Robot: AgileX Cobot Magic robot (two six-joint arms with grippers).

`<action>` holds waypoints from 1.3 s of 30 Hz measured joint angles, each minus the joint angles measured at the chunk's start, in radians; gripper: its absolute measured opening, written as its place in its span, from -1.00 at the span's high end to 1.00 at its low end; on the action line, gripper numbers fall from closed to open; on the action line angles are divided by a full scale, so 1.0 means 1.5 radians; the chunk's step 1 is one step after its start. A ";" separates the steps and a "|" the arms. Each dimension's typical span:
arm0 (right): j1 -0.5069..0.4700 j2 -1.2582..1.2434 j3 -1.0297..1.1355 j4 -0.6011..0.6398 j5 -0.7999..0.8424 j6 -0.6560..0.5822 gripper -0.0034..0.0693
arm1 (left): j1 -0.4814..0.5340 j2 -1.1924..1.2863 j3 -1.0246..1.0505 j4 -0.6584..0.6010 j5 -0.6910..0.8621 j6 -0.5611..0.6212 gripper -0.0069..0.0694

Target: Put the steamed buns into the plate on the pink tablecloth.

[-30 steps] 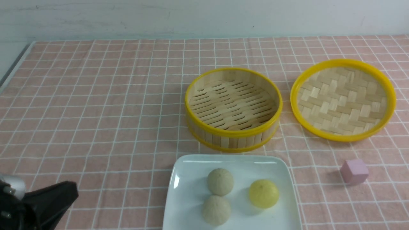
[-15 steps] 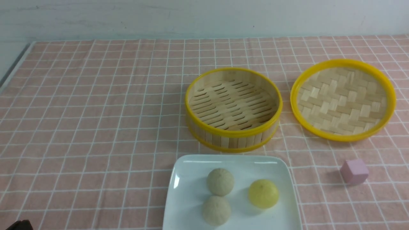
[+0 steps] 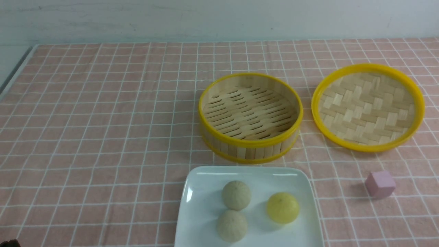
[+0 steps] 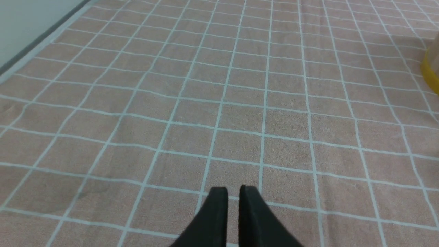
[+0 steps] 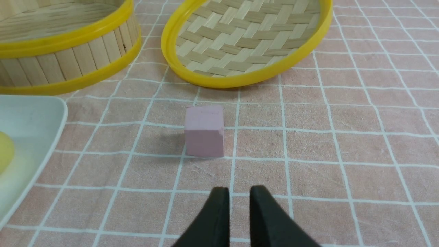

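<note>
3 steamed buns (image 3: 252, 210) sit inside the plate (image 3: 202, 212), the pale ones touching, the yellow one apart: 2 pale grey-beige ones (image 3: 236, 195) (image 3: 232, 225) toward the left, 1 yellow one (image 3: 282, 207) toward the right. Small, round like balls, soft-looking, with tiny pleats on top. Plate is big, white, shiny, lying on the pink tablecloth (image 3: 103, 120) at the near edge, just in front of the bamboo steamer (image 3: 250, 116), now with nothing in it. Woven lid (image 3: 368, 106) lies flat beside the steamer, and a pink cube (image 3: 380, 184) rests to the right of the plate. Seems like no bun left to move. Right gripper (image 5: 236, 195) nearer to the plate, which lies to its left, past the cube. Left gripper (image 4: 234, 193) well apart, over bare cloth. Both sets of jaws almost together, gripping nothing.
</note>
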 joint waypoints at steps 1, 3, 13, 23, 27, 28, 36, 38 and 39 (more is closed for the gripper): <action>0.000 0.000 0.000 0.000 0.000 0.000 0.58 | 0.000 0.000 0.000 0.000 0.000 0.000 0.61; 0.000 0.000 0.000 0.000 0.000 0.000 0.57 | 0.000 0.000 0.000 0.000 0.000 0.000 0.61; 0.000 0.000 0.000 0.000 0.000 0.000 0.54 | 0.000 0.000 0.000 0.000 0.001 0.000 0.59; 0.000 0.000 0.000 0.000 0.000 0.000 0.50 | 0.000 0.000 0.000 0.000 0.001 0.000 0.57; 0.000 0.000 0.000 0.000 0.000 0.001 0.49 | 0.000 0.000 0.000 0.000 0.001 0.002 0.55; 0.000 0.000 0.000 0.000 0.000 0.001 0.48 | 0.000 0.000 0.000 0.000 0.001 0.002 0.54; 0.000 0.000 0.000 0.000 0.000 0.001 0.45 | 0.000 0.000 0.000 0.014 0.002 0.002 0.52; 0.000 0.000 0.000 0.000 0.000 0.001 0.45 | 0.000 0.000 0.000 0.015 0.002 0.002 0.52; 0.000 0.000 0.000 0.000 0.000 0.001 0.44 | 0.000 0.000 0.000 0.015 0.002 0.002 0.51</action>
